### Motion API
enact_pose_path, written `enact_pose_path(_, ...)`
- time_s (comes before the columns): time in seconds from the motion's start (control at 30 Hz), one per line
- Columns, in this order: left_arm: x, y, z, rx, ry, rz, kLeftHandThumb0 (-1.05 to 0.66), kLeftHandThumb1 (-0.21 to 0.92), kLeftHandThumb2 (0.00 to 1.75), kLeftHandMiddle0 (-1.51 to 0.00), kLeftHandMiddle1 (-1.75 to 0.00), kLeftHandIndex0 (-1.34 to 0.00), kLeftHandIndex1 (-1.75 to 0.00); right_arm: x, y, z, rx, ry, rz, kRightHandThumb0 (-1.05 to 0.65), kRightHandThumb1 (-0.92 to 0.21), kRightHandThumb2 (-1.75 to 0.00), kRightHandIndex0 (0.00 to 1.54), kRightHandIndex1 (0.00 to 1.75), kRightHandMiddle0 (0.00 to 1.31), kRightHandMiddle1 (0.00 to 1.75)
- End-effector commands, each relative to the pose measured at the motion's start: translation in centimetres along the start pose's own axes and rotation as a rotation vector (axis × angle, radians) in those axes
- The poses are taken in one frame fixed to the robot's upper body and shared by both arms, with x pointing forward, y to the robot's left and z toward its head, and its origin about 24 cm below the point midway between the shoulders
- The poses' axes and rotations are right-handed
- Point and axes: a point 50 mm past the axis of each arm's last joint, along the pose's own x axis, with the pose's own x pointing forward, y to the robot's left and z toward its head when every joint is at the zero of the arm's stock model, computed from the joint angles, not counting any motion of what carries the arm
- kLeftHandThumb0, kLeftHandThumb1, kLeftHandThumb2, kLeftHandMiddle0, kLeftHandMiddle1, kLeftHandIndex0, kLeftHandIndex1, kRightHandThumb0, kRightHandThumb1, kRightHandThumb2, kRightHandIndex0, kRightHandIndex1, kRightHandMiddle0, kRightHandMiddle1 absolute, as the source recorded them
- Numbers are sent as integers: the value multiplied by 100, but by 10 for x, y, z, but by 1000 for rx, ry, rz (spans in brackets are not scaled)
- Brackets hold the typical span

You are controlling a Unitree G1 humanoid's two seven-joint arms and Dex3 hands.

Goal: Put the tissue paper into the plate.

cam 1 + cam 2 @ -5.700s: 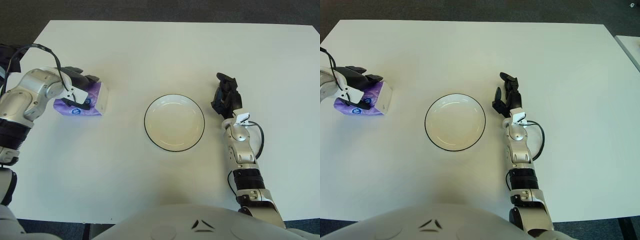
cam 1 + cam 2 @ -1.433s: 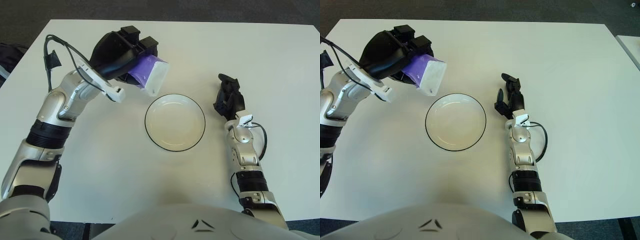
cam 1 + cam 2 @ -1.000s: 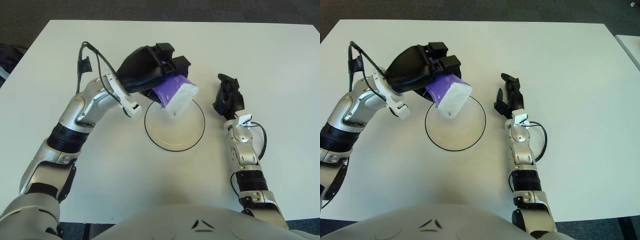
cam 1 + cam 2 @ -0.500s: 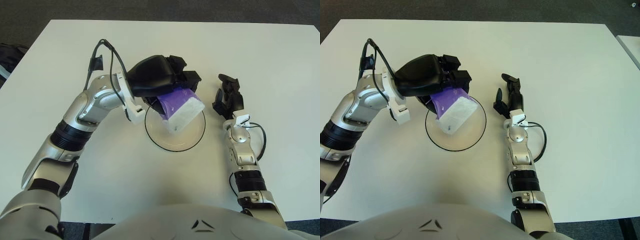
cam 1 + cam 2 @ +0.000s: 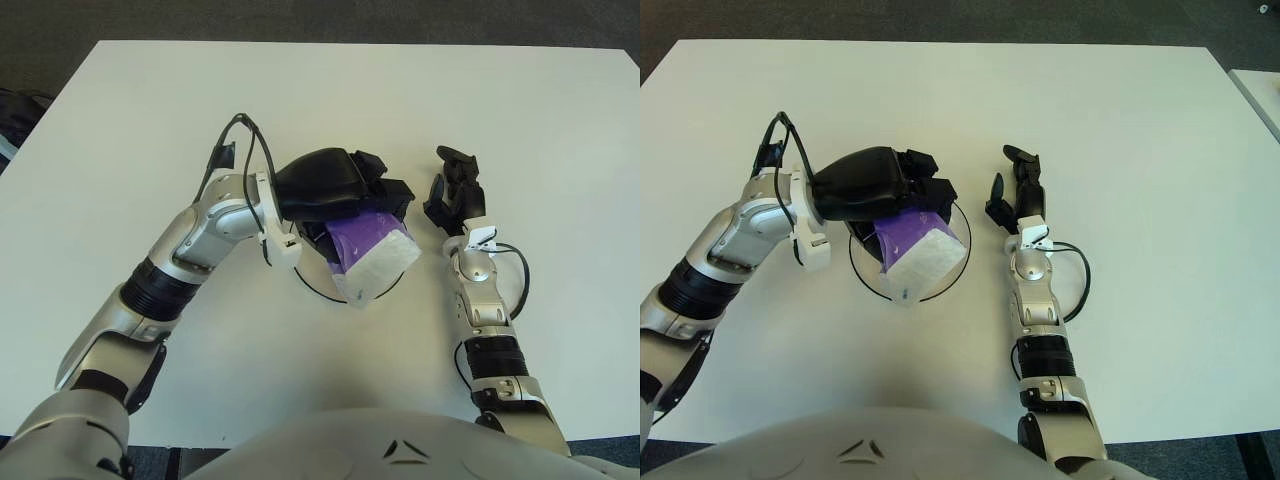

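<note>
My left hand (image 5: 340,190) is shut on a purple and white tissue pack (image 5: 372,250) and holds it tilted over the plate (image 5: 308,285). The plate is white with a dark rim and lies at the table's middle; most of it is hidden under the hand and the pack. I cannot tell whether the pack touches the plate. The same scene shows in the right eye view, with the pack (image 5: 917,252) over the plate (image 5: 862,280). My right hand (image 5: 455,195) rests on the table just right of the plate, fingers spread and holding nothing.
The white table (image 5: 560,130) carries nothing else in view. Dark floor lies beyond its far edge.
My left hand has carried the tissue pack from the table's left side up and rightward, then lowered it over the plate. The right hand has stayed in place.
</note>
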Motion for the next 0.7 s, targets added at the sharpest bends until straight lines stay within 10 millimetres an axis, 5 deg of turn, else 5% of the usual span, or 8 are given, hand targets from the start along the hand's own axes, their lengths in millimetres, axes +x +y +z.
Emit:
enact_pose_path(0.0, -4, -3, 1, -46, 9, 7, -47, 33, 130, -120, -175, -60, -175, -45, -9, -71, -54, 381, 15, -65, -92, -93, 26, 38, 0, 95)
enact_pose_path(0.2, -7, -9, -3, -71, 42, 21, -46, 36, 126, -117, -175, -57, -175, -46, -5, -54, -56, 362, 33, -66, -92, -95, 22, 36, 0, 94)
enact_pose_path(0.53, -7, -14, -3, -62, 21, 72, -45, 39, 122, -115, -175, -55, -175, -46, -6, -58, -95, 421, 30, -68, -92, -91, 22, 37, 0, 91)
enact_pose_path(0.67, -7, -10, -5, -24, 13, 80, -42, 54, 103, -94, -175, -44, -175, -48, -6, -63, -93, 444, 7, -70, -92, -91, 23, 37, 0, 91)
